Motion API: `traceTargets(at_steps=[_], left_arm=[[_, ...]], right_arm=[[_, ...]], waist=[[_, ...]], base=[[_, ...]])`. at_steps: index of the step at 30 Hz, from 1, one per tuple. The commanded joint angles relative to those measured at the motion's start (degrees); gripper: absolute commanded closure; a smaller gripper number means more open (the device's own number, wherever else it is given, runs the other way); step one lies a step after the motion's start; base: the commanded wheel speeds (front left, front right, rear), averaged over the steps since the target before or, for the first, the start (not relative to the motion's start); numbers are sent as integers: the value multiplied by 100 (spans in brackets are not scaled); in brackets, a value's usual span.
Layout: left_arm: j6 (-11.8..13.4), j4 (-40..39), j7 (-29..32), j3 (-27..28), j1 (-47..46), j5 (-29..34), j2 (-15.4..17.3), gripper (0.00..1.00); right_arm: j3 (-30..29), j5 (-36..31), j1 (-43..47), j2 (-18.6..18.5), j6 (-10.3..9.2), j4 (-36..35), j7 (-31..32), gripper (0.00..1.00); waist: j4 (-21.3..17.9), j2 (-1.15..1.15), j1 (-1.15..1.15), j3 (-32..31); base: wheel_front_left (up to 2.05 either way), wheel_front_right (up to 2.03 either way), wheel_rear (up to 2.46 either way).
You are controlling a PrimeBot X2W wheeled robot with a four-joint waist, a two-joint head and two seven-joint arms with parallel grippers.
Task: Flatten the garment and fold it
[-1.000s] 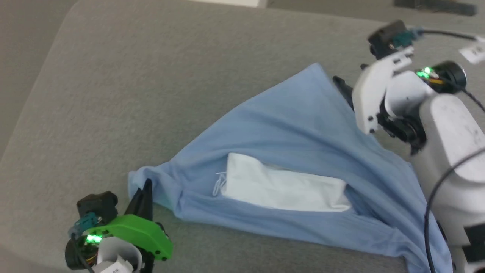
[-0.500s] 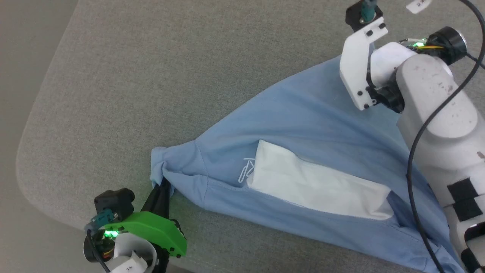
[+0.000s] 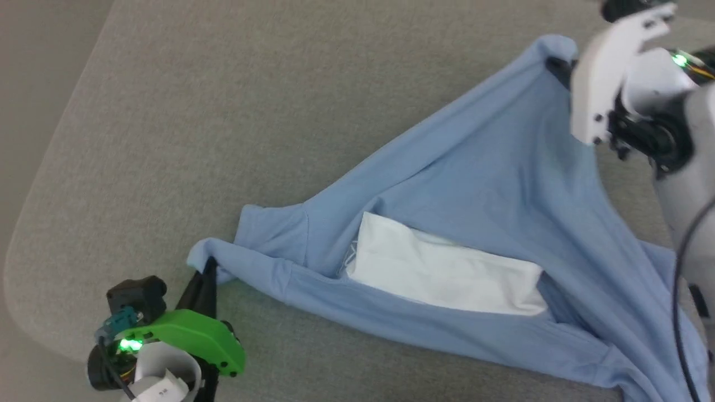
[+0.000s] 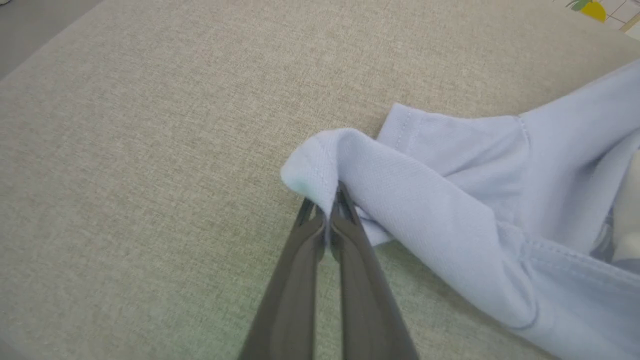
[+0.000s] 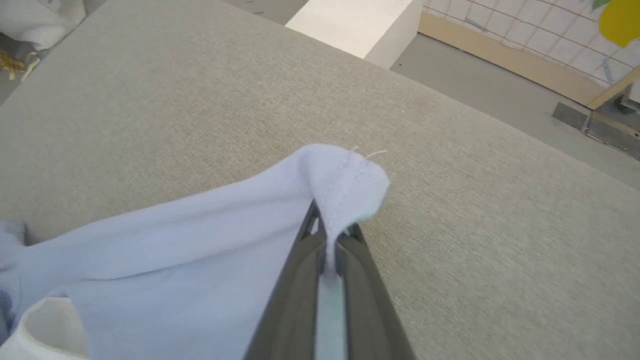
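Note:
The light blue T-shirt (image 3: 475, 184) lies stretched across the grey padded surface (image 3: 223, 111), with a white fabric patch (image 3: 441, 271) showing near its middle and faint white lettering beside it. My left gripper (image 3: 208, 265) at the lower left is shut on the shirt's near-left corner (image 4: 320, 170); its dark fingers (image 4: 350, 250) pinch the hem. My right gripper (image 3: 556, 64) at the upper right is shut on the far corner (image 5: 345, 185), cloth bunched over its fingers (image 5: 305, 280). The shirt lies spread between the two grips.
The grey surface has a rounded corner (image 3: 22, 262) at the lower left, with floor beyond. A white block (image 5: 360, 25) and tiled floor lie past its far edge. A loose sleeve (image 3: 271, 229) rests flat near the left grip.
The right gripper has just closed on the shirt's far corner. The left gripper has drawn its corner slightly left and down. The head view also shifted.

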Motion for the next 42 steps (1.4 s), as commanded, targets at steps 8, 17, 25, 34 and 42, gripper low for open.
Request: traceTargets(at_steps=[8, 17, 25, 34, 42], left_arm=[[261, -259, 149, 183, 483, -79, 314, 100], [358, -477, 83, 424, 1012, -401, 286, 100], [-127, -705, 142, 741, 582, -813, 489, 100], [-813, -240, 1320, 808, -2497, -673, 1429, 100], [-961, 904, 2241, 473, -5442, -26, 1679, 100]], right_arm=[[-924, 599, 2261, -403, -9, -1624, 323, 100], [-1482, 1064, 4695, 4, -9, -2970, 1496, 100], [-1881, 1683, 4793, 285, -9, -3727, 2413, 100], [-1829, 1125, 1912, -270, -9, -2984, 2456, 100], [-1903, 195, -625, 127, -9, -1972, 1972, 100]], waist=[[-1208, 0, 0, -1224], [-1708, 0, 0, -1636], [-1787, 0, 0, -1567], [-1630, 0, 0, -913], [-1606, 0, 0, -41]], base=[[0, 0, 0], [0, 0, 0], [0, 0, 0], [0, 0, 0], [0, 0, 0]])
